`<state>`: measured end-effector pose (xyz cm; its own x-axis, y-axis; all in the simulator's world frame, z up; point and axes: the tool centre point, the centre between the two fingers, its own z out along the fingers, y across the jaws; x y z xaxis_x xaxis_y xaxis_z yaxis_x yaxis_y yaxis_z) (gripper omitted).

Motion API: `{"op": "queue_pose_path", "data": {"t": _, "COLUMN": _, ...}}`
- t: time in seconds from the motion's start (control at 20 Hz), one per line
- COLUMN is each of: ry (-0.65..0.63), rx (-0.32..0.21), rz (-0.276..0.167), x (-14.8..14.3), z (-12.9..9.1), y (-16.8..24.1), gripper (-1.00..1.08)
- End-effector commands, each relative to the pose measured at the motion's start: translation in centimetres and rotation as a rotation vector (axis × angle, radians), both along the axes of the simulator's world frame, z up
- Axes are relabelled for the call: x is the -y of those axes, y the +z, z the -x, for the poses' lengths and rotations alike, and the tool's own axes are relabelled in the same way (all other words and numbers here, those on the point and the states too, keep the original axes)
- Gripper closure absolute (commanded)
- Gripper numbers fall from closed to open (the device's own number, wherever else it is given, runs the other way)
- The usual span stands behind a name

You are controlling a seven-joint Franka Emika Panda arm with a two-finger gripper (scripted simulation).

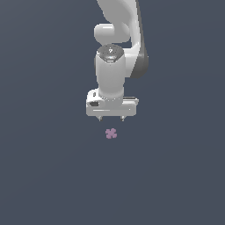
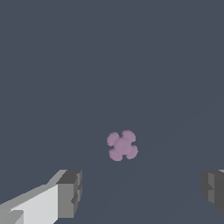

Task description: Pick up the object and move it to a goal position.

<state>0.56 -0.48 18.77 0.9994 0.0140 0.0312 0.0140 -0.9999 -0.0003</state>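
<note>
**Gripper above object, jaws apart**

Gripper [image 1: 112, 118] hangs from the white arm [image 1: 115, 66], pointing down – fingers spread wide, nothing between them. Object [image 1: 111, 133], a small pale purple-pink clover shape with four lobes, sits on the flat dark grey floor [image 1: 48, 176] just below the gripper in the exterior view, roughly under the gap between the fingertips, not touching either. Wrist view: object [image 2: 122, 145] lies ahead of the two fingers [image 2: 70, 194], about midway between them – one finger shows its grey pad and white body, the other is cut by the frame edge. Whether the object rests on the floor or floats just over it can't be told.
</note>
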Motion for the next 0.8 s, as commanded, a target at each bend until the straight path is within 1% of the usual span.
{"op": "queue_pose_path", "data": {"t": 0.0, "ry": 0.0, "rx": 0.0, "rz": 0.0, "x": 0.0, "z": 0.0, "y": 0.0, "gripper": -0.92}}
{"op": "queue_pose_path", "data": {"t": 0.45, "ry": -0.002, "rx": -0.011, "rz": -0.007, "x": -1.2, "z": 0.1, "y": 0.7, "gripper": -0.92}}
{"op": "queue_pose_path", "data": {"t": 0.75, "ry": 0.001, "rx": -0.011, "rz": -0.007, "x": -1.1, "z": 0.1, "y": 0.4, "gripper": -0.92}}
